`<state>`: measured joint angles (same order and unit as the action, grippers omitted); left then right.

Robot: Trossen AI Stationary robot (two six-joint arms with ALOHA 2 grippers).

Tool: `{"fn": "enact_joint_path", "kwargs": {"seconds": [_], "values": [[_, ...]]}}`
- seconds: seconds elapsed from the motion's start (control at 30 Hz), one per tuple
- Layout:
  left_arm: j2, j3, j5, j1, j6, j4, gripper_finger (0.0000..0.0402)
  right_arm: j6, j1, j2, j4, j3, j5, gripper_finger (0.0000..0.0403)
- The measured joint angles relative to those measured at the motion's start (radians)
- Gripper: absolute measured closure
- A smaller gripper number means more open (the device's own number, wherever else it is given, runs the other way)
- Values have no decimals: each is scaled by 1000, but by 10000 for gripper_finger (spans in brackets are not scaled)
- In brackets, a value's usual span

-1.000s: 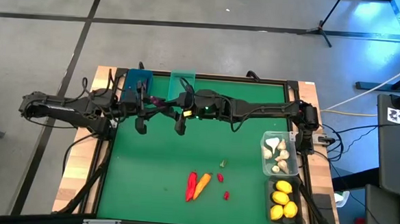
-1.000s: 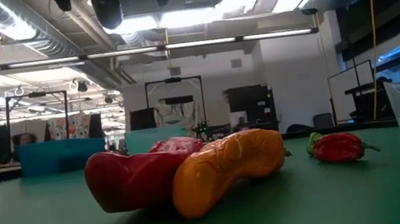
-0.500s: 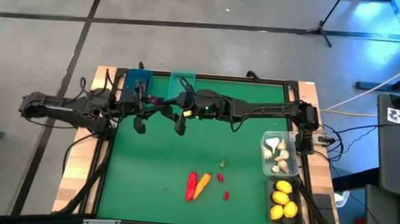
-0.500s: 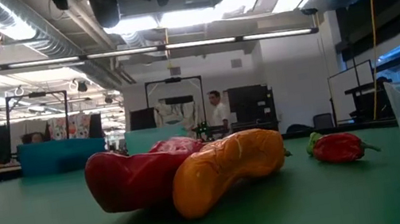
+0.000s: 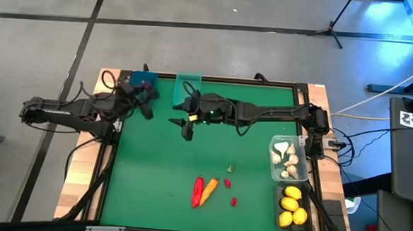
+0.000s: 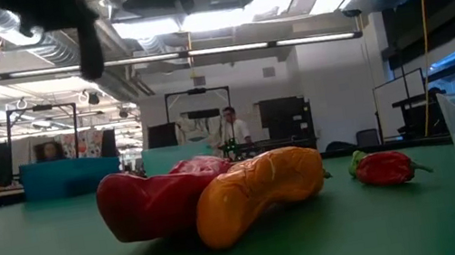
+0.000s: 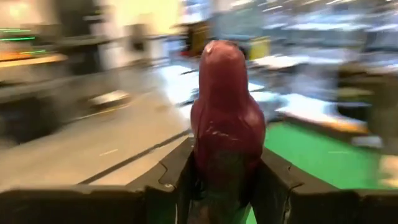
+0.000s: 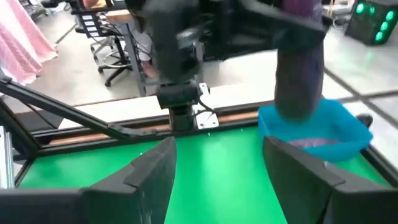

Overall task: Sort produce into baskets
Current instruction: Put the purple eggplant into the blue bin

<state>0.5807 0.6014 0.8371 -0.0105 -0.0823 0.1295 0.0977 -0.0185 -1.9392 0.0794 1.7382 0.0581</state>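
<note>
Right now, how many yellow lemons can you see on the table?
4, all together in the dark grey bin at the table's near right corner: one lemon toward the garlic bin, one in the middle, and two nearest the edge. Others could be hidden beneath.

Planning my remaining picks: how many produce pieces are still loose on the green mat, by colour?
Red: 3, the long chili and two small red pieces
Orange: 1, the long pepper
Green: 1, the tiny green bit
Purple: 0, the eggplant is in the left gripper
Total: 5
</note>
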Motion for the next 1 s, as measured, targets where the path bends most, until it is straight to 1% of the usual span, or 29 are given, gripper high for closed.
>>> {"fn": "enact_joint_path", "kwargs": {"seconds": [0.1, 0.17, 0.23, 0.37, 0.4, 0.47, 0.57, 0.63, 0.73, 0.9, 1.0], "values": [[12, 0, 199, 10, -48, 59, 284, 44, -1, 0, 20, 0, -34, 164], [20, 0, 280, 34, -89, 96, 284, 77, -1, 0, 32, 0, -64, 164], [25, 0, 297, 72, -146, 133, 284, 114, 3, 0, 42, 0, -114, 164], [29, 0, 294, 173, -258, 199, 284, 186, 29, 0, 54, 0, -236, 164], [29, 0, 274, 201, -281, 213, 284, 189, 42, 0, 61, 0, -258, 164], [29, 0, 188, 267, -316, 235, 284, 190, 74, 3, 93, 0, -280, 164], [35, 0, 15, 377, -393, 289, 284, 190, 121, 21, 193, -1, -265, 164], [46, 0, -70, 450, -432, 343, 284, 202, 151, 39, 289, -1, -241, 164], [72, 0, -137, 550, -439, 391, 284, 232, 201, 48, 371, 0, -185, 164], [125, 0, -252, 700, -431, 382, 284, 288, 293, 59, 472, 0, -77, 164], [174, 0, -335, 785, -427, 382, 284, 340, 343, 58, 518, 0, -37, 164]]}}
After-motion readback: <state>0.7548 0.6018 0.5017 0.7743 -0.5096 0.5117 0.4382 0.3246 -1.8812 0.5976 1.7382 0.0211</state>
